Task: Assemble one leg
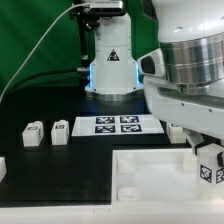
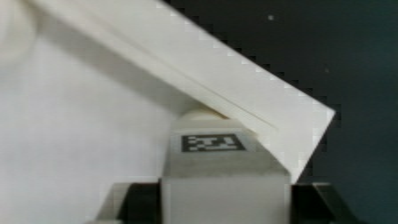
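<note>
My gripper [image 1: 204, 155] is shut on a small white leg [image 1: 210, 166] with black-and-white markers, holding it over the right end of the large white panel [image 1: 140, 172] in the exterior view. In the wrist view the leg [image 2: 222, 165] stands between the black fingers [image 2: 139, 205], its marker facing the camera, its far end touching or just under the corner edge of the panel [image 2: 125, 110]. Two more legs [image 1: 33, 133] [image 1: 60, 131] stand on the table at the exterior view's left. Another leg [image 1: 176, 130] shows partly behind the arm.
The marker board [image 1: 118, 125] lies at the middle back, in front of a white robot base with a blue glow [image 1: 112, 70]. A white piece [image 1: 2, 168] shows at the far left edge. The arm's big body fills the upper right.
</note>
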Controlling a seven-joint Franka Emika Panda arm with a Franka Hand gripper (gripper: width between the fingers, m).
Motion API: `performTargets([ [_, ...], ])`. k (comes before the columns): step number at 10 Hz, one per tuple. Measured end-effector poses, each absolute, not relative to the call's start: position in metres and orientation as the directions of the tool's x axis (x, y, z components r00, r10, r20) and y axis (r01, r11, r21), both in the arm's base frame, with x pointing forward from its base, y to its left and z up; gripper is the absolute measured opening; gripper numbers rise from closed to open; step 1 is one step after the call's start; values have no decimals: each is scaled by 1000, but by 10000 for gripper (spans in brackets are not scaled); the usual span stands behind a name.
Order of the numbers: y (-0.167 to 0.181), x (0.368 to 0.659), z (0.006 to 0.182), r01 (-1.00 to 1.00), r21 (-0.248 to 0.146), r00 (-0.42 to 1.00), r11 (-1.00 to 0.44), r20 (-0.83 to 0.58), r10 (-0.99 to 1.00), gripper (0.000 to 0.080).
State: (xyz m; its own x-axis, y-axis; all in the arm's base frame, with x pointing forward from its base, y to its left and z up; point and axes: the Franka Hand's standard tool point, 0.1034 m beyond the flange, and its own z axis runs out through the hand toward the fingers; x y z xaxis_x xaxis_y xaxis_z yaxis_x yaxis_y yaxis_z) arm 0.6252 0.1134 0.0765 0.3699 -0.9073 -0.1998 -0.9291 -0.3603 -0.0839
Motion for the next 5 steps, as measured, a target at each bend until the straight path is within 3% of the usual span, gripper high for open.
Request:
performTargets([
  [3,114,626,76,-997,-37,80,-73,-252,-964,296],
  [5,114,626,76,-998,-32,62,-56,-252,-966,296],
])
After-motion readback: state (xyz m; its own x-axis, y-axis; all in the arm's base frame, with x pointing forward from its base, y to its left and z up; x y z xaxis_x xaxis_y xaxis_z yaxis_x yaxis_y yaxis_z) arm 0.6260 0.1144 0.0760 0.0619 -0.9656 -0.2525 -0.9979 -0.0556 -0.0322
